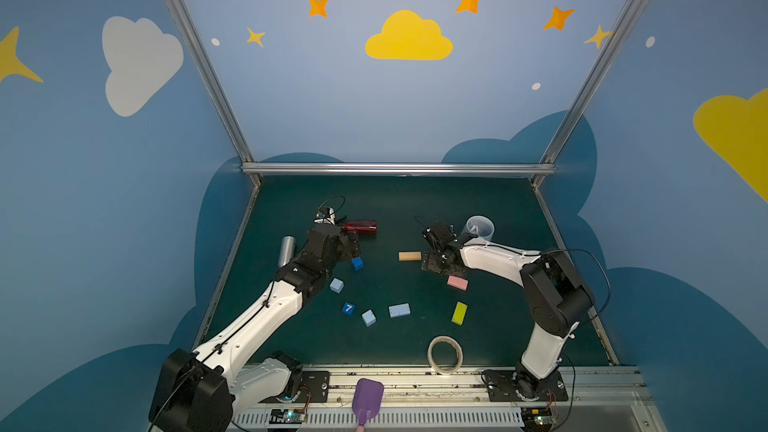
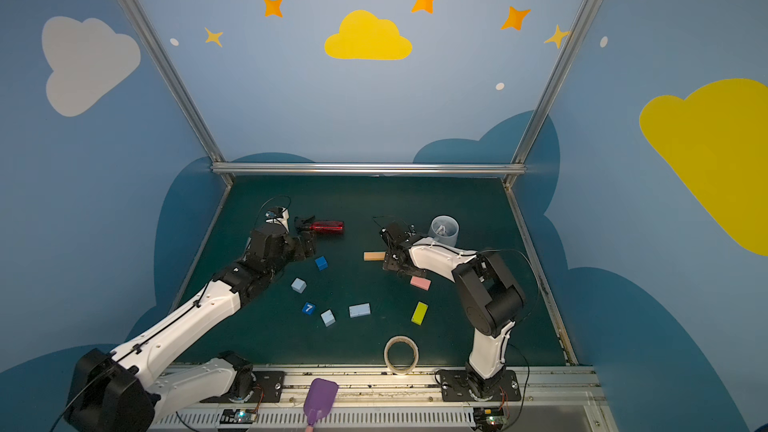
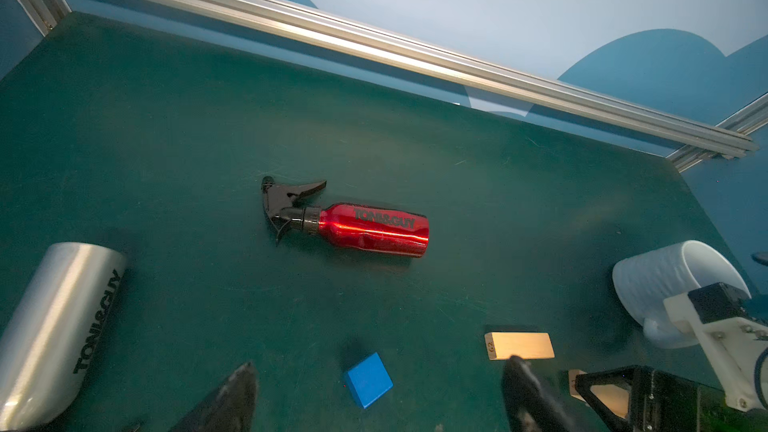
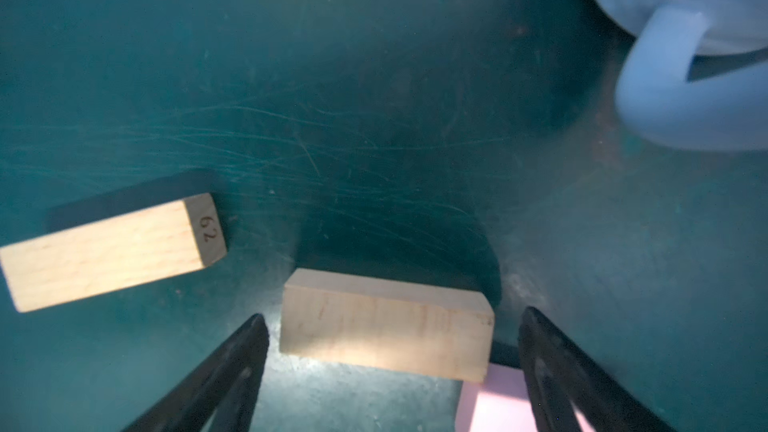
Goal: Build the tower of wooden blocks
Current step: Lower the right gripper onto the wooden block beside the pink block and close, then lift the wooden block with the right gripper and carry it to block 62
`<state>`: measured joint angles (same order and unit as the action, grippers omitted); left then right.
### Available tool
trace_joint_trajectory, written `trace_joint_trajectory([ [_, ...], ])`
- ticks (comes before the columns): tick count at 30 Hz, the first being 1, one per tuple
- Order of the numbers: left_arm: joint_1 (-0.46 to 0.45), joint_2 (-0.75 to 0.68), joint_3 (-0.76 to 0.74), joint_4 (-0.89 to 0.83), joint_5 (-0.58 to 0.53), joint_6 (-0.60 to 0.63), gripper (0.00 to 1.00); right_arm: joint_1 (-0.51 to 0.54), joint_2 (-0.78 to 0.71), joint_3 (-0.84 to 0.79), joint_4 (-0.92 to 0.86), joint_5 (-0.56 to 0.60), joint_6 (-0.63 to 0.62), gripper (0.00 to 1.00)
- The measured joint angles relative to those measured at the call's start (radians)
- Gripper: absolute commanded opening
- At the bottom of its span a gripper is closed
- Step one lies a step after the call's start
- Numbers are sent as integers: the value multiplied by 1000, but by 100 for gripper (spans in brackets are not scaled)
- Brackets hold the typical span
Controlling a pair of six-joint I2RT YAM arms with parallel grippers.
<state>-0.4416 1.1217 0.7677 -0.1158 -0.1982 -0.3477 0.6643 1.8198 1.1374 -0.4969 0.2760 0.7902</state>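
— Pale wood block sits between spread fingers of the right gripper, touching neither?
— Yes, pink block nearer its wrist; left gripper spread too, dark blue cube by its tips

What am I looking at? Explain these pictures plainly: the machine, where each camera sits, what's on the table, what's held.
Two robot arms stand at the near edge of a green table, each ending in a two-fingered gripper. Two pictures look down on the whole scene from overhead and are nearly alike; the other two come from cameras on the wrists, looking past the fingers. On the table lie unstacked blocks: a wooden bar marked 62, a pink block, a light-blue slab, a yellow-green slab, a cube marked 7 and two pale-blue cubes. Also a red spray bottle, silver can, pale mug and tape roll. The left gripper is open near a dark blue cube. The right gripper is open around a plain wooden block, not touching it. Nothing is held.
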Motion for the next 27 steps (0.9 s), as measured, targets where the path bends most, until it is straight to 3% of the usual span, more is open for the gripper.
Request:
trace_joint_trajectory([
  [15,0,0,0,-1,-9,3,91,11,31,33,-51,19,14,83],
  [27,0,-2,0,-6,-11,3,91,31,37,47,-71,26,20,62],
])
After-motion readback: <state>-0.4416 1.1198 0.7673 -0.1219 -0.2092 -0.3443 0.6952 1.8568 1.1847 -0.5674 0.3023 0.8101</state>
